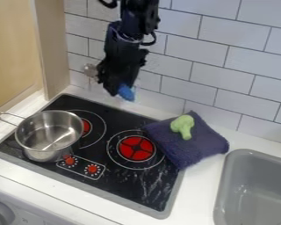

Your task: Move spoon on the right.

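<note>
One spoon (126, 92) is hanging above the stove's (117, 181) back edge | gripper (112, 89) is pinching it, fingers nearly together | pot (44, 151) is sitting at the stove's left edge | broccoli (182, 125) is resting on a cloth (192, 153) that is covering the stove's back right corner

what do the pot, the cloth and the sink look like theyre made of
Pot: shiny metal, likely steel, given its mirror-like highlights.
Cloth: fuzzy fabric, perhaps terry, as its edges look fluffy.
Sink: smooth grey, maybe plastic; it could be coated metal.
</note>
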Controlling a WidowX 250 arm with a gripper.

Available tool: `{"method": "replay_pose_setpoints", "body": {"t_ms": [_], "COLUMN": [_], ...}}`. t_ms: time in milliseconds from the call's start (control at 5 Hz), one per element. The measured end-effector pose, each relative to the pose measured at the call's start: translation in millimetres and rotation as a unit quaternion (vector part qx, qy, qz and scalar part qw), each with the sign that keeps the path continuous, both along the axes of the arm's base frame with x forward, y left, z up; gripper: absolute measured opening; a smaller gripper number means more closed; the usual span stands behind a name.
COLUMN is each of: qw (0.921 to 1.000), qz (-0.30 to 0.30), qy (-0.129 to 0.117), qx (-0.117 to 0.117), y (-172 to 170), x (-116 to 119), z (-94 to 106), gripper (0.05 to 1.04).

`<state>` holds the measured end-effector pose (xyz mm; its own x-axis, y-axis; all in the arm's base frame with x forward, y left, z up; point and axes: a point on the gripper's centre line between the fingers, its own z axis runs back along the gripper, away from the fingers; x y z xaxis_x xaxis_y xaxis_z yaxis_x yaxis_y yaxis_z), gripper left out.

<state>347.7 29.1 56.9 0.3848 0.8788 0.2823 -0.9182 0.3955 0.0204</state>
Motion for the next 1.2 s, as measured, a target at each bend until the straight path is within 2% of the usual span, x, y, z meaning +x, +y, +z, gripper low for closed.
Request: {"method": "replay_pose_setpoints", "body": {"t_ms": [400, 600, 800, 1200], "qw": [0.9989, 0.9983, 0.9980, 0.9974], "qz": [0.005, 0.013, 0.016, 0.023], "qy": [-0.045, -0.053, -0.057, -0.066], "qx": [-0.010, -0.020, -0.023, -0.013], "y": [-29.5, -47.8, -70.0, -96.9], "x": [-34.9, -63.2, -89.3, -116.2], "z": [28.1, 32.3, 31.7, 18.1], "gripper": [0.398, 0.398, 0.398, 0.397]}}
